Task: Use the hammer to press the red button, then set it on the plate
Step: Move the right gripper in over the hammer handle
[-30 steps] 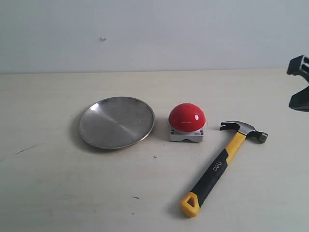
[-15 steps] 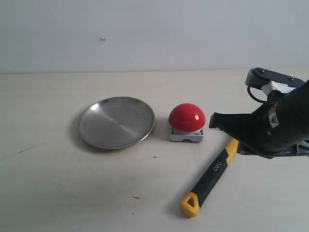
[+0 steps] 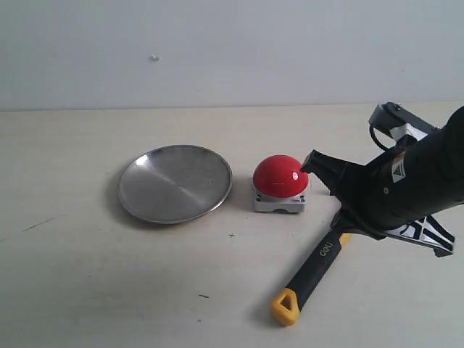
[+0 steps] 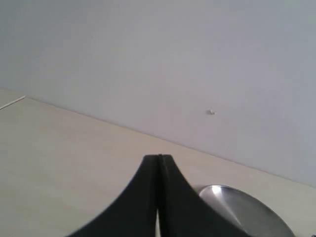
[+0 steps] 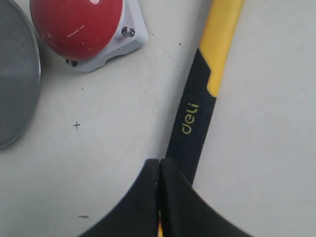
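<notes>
The hammer (image 3: 317,262) lies on the table right of the red button (image 3: 280,176); its yellow looped end points to the front. My right arm hides its head. My right gripper (image 3: 313,164) hovers shut above the hammer, its tip near the top of the black grip. In the right wrist view the shut fingertips (image 5: 159,161) sit over the black grip of the hammer (image 5: 197,123), with the red button (image 5: 74,24) and the plate's rim (image 5: 19,84) beyond. The plate (image 3: 175,183) lies left of the button. My left gripper (image 4: 159,157) is shut and holds nothing, with the plate (image 4: 247,210) behind it.
A pale wall runs along the table's far edge. A small dark cross mark (image 3: 232,235) and a few scuffs lie on the tabletop in front of the plate and button.
My right arm has swung in from the right edge, covered the hammer's head, and its tip has shifted left and down to above the hammer's handle. The hammer, button and plate have not moved.
</notes>
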